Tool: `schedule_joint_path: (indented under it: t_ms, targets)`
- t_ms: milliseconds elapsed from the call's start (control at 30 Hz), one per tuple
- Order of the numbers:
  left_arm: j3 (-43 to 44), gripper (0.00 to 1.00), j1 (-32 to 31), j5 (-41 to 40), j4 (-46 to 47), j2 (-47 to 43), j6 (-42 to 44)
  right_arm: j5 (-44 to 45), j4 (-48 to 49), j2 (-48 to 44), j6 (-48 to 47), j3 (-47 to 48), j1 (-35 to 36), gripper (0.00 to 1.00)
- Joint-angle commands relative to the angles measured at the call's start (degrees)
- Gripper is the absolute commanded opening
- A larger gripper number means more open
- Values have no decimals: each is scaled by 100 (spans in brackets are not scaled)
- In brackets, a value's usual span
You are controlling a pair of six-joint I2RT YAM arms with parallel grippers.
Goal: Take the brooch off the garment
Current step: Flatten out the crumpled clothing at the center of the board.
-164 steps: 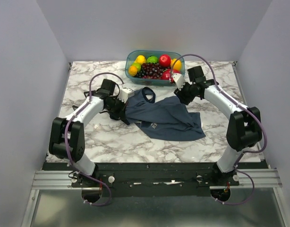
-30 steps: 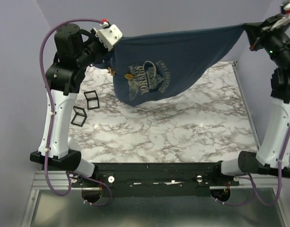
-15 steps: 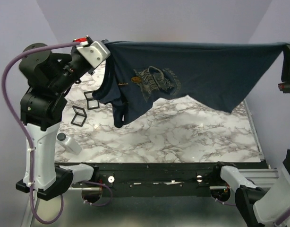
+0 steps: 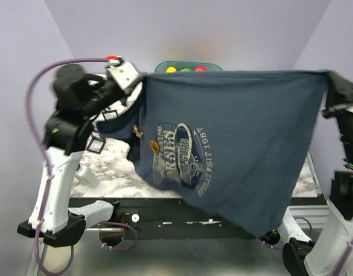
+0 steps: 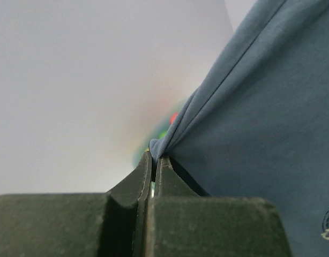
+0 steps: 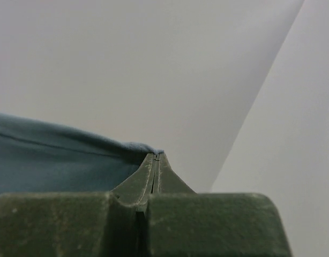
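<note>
**Garment hangs spread wide, brooch still pinned on**

The garment [image 4: 251, 132], a dark slate-blue sleeveless top of soft cloth, hangs in the air above the worktop [image 4: 110, 169]. It is drawn taut along its upper edge from two top corners. Below that it falls in a broad sheet to a low point towards the near right corner. Its pale printed graphic and lettering sit tilted on the left half. The brooch [image 4: 155, 148], a tiny shiny gold ornament, is fixed to the cloth at the graphic's upper left edge.
</note>
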Motion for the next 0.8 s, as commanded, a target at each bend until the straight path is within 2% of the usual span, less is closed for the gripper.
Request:
schedule_joint_path:
  t_ms: [0,67,100,167,200,267,300,333,367,433,467,533,567,600,633,700,767]
  targets:
    - [-1707,0,24,-175,306,570,231,157,288,40,-479,-1846,-48,0]
    - [-2399,0,24,-95,674,817,301,112,655,75,-698,-2602,-48,1]
    - [-2577,0,24,-95,807,1175,328,165,789,249,-726,-3232,-48,0]
    - [-2833,0,24,-78,1070,1642,372,279,1139,539,-821,-3842,-48,0]
    - [-2782,0,24,-69,1063,2236,381,306,1255,976,-875,-4036,-48,1]
    - [-2267,0,24,-156,854,2898,372,420,1745,1505,-954,-4486,-48,0]
    - [-2011,0,16,-218,704,3588,337,472,1870,1786,-980,-4504,-48,0]
    - [-1712,0,16,-297,555,3908,250,568,1932,2459,-998,-4287,-48,1]
    - [-1152,6,16,-498,318,4199,188,648,1950,2770,-903,-4076,-48,0]
    - [-762,10,24,-666,237,4772,74,771,2090,3463,-770,-3767,-39,0]
    - [-569,13,24,-727,228,4851,56,737,2169,3624,-744,-3435,-39,0]
    - [-540,21,24,-851,289,4888,29,736,2117,3976,-735,-3039,-22,10]
    - [-645,31,24,-895,359,4844,-58,850,2039,4256,-726,-2732,-13,13]
    - [-715,32,24,-947,360,4661,-85,912,2012,4337,-708,-2581,-13,16]
    - [-812,35,33,-957,360,4546,-94,947,1985,4381,-700,-2492,-13,32]
    - [-1285,43,68,-957,412,4021,-199,764,1784,4286,-813,-2378,4,42]
    - [-1977,49,103,-922,518,3598,-234,466,1547,4093,-1215,-2517,118,46]
